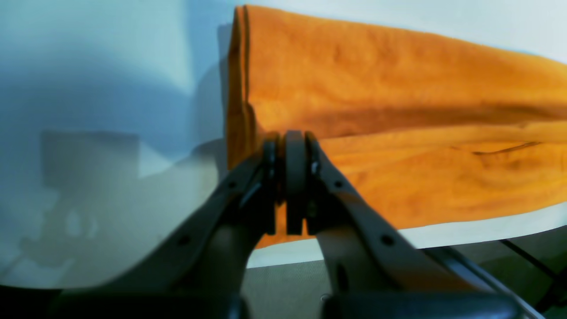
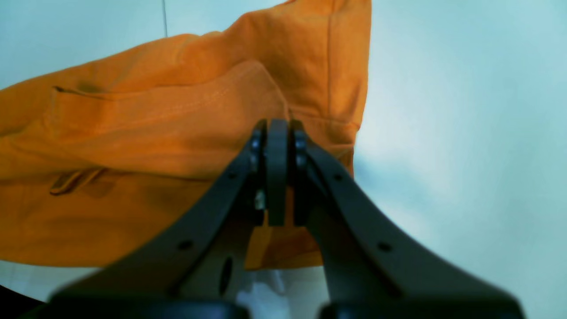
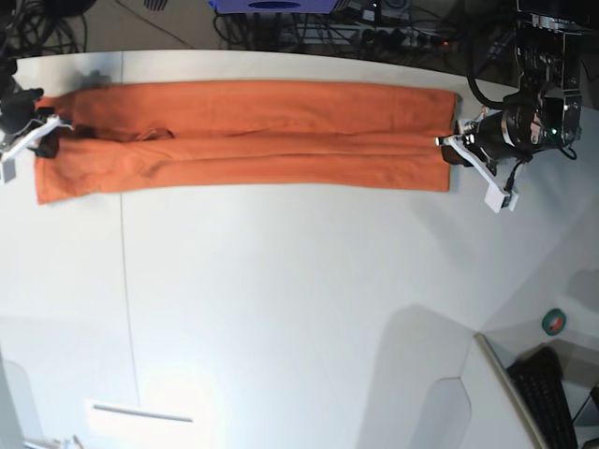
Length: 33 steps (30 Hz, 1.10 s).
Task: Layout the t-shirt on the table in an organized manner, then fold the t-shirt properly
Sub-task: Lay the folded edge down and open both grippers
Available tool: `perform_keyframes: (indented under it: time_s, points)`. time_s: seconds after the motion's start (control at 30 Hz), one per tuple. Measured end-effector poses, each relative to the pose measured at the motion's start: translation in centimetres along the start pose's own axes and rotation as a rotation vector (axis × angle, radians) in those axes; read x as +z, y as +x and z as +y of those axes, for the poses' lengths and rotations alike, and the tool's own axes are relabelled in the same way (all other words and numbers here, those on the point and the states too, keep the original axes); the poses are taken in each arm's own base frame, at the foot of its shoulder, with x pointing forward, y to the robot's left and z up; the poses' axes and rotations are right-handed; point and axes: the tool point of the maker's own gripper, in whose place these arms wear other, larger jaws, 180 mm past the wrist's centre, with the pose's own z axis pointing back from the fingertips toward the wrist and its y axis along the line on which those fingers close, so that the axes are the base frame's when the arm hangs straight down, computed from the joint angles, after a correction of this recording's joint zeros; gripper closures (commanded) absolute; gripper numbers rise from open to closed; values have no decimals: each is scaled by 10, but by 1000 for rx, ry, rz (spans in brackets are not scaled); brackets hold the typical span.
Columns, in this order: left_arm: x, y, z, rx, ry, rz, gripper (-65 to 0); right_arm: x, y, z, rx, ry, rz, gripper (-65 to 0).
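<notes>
Stretching t-shirt [image 3: 253, 131] taut across surface [image 3: 299, 309]: left gripper [image 1: 294, 141], right gripper [image 2: 277, 130] jaws clenched on opposite ends; even tension advisable before next fold.

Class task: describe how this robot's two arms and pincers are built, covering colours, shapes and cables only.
Up close, the left pincer and right pincer look alike: dark grey, with two curved fingers tapering to flat pads, dotted with small screw holes. In the base view both carry white pieces near the tips. The left arm is black and bulky with a green light and black cables.
</notes>
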Motion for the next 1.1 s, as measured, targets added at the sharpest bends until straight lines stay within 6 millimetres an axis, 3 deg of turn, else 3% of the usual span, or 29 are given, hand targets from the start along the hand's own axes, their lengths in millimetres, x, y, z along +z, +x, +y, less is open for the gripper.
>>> perform_keyframes:
  time_s: [0.87,1.1]
  points:
    - [0,-3,1,-1,4,6,0,0,-24,10,-32,13,38,0]
    - [0,-2,1,-1,4,5,0,1,-22,7,-28,8,36,0]
